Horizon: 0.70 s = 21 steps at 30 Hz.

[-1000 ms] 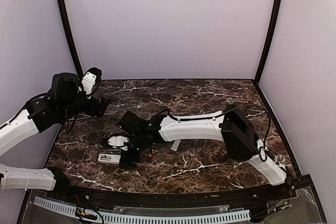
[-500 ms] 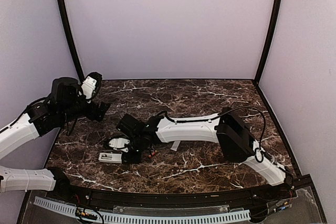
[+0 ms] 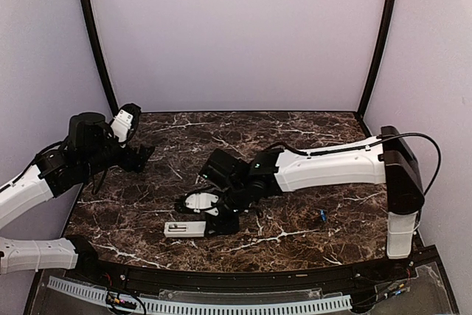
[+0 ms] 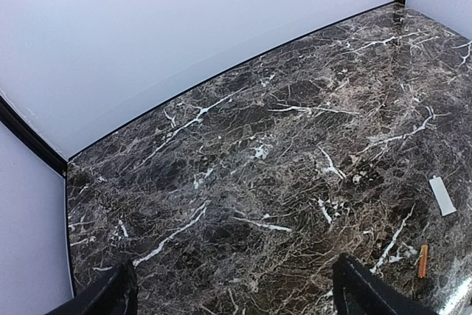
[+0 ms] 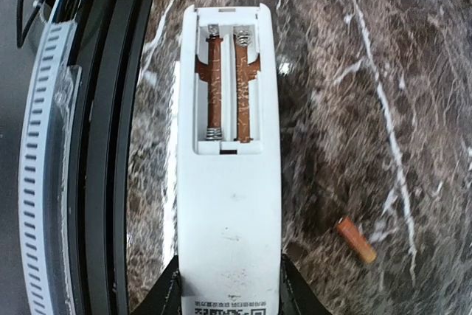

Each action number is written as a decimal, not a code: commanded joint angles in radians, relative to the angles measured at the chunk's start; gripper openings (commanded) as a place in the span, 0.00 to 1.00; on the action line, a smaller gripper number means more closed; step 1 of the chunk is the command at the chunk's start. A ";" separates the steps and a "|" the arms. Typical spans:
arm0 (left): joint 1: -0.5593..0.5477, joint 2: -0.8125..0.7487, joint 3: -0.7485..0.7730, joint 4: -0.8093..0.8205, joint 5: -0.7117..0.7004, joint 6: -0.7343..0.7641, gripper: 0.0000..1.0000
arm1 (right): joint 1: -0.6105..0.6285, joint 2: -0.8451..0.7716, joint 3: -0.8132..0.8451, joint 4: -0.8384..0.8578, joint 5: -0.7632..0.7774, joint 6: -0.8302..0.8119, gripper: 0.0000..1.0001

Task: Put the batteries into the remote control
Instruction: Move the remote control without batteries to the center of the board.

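Observation:
The white remote control (image 5: 228, 182) lies back-up near the table's front edge, its battery compartment (image 5: 225, 86) uncovered and empty. My right gripper (image 5: 228, 289) is shut on the remote's label end, a finger on each long side. From above, the gripper (image 3: 215, 220) holds the remote control (image 3: 184, 229) low over the marble. An orange battery (image 5: 357, 240) lies on the table just right of the remote, and it also shows as an orange battery (image 4: 422, 261) in the left wrist view. The blue battery (image 3: 322, 215) lies apart at the right. My left gripper (image 3: 140, 154) hovers open and empty at the far left.
A small flat white cover piece (image 4: 442, 195) lies on the marble beyond the orange battery. The black front rail (image 5: 96, 108) runs close along the remote's left side. Lilac walls (image 3: 236, 35) enclose the table on three sides.
My right gripper has closed on the remote and carried it right along the front edge. The right arm's elbow swung out to the right, uncovering the blue battery. The left arm barely moved.

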 commanded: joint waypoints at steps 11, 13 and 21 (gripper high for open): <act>0.009 0.016 -0.018 0.041 0.051 -0.009 0.91 | -0.009 -0.109 -0.350 -0.061 0.081 -0.016 0.28; 0.009 0.013 -0.021 0.039 0.050 -0.007 0.91 | -0.012 -0.100 -0.352 -0.067 0.092 -0.020 0.31; 0.009 0.004 -0.031 0.040 0.074 0.000 0.91 | -0.011 -0.068 -0.280 -0.141 0.124 -0.033 0.98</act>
